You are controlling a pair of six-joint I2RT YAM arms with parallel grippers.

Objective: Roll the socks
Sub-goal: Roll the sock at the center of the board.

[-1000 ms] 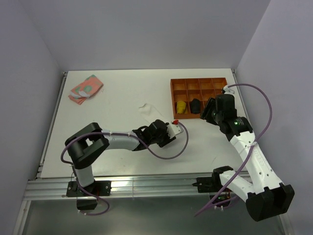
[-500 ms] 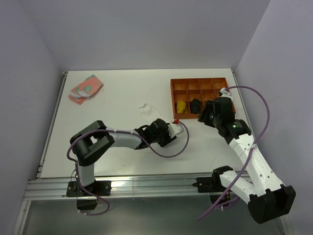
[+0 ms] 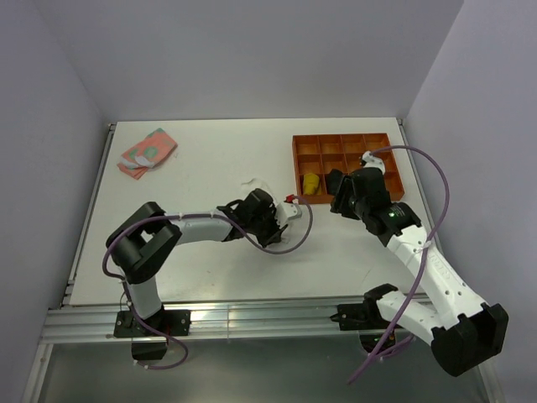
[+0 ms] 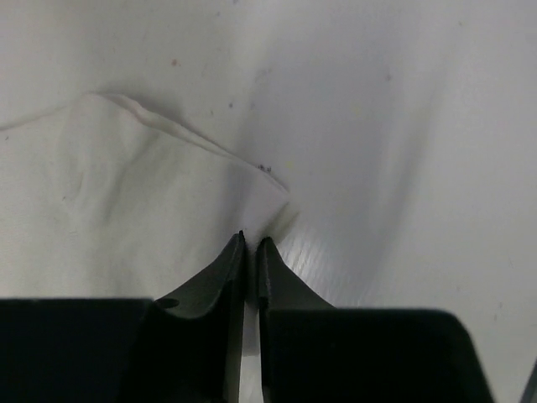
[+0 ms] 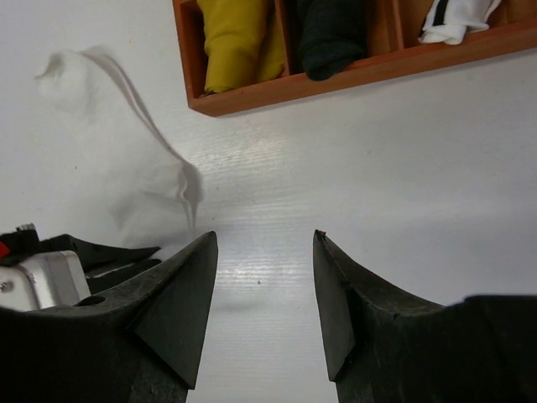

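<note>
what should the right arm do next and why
Probably ease the right gripper across and down onto the sock. Its jaws are open over bare table just beside the fabric, while the left gripper looks pinched shut on a corner of the sock, so a second hold seems needed before rolling.

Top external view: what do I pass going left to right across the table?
In order: patterned cloth → white sock → yellow bundle in the orange tray → right gripper, fingers open.
</note>
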